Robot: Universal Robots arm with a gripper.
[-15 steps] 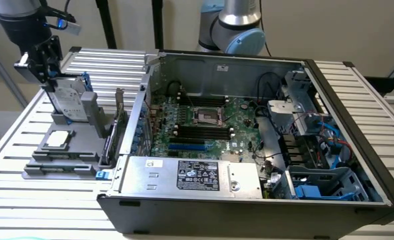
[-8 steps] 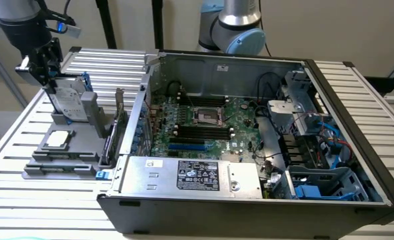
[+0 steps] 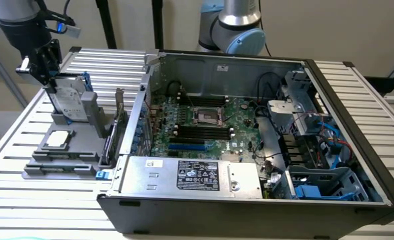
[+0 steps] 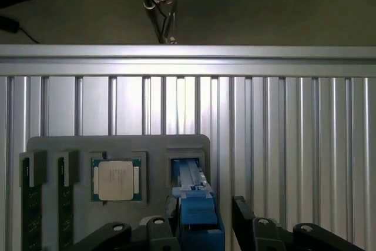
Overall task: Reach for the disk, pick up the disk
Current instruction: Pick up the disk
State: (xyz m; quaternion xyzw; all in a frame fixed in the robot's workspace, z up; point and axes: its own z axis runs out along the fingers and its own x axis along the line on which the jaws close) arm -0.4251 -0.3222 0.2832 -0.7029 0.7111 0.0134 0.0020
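The disk (image 3: 69,101) stands on edge in a slot of the grey tray (image 3: 83,159), at the exterior view's left, beside the computer case. Its white label faces the camera and a blue frame runs along its edge. My gripper (image 3: 49,79) has come down over the disk's top end. In the wrist view the blue edge of the disk (image 4: 197,213) lies between the two black fingers (image 4: 242,216). One finger is right against the blue frame and the other stands a gap away. The gripper (image 4: 205,221) is open, and the disk rests in its slot.
On the same tray lie a small square silver chip (image 4: 116,180) and upright memory sticks (image 4: 29,204). An open computer case (image 3: 250,125) fills the middle of the slatted aluminium table (image 3: 23,130), with a blue-grey drive cage (image 3: 324,182) inside. An arm's base (image 3: 232,27) stands behind the case.
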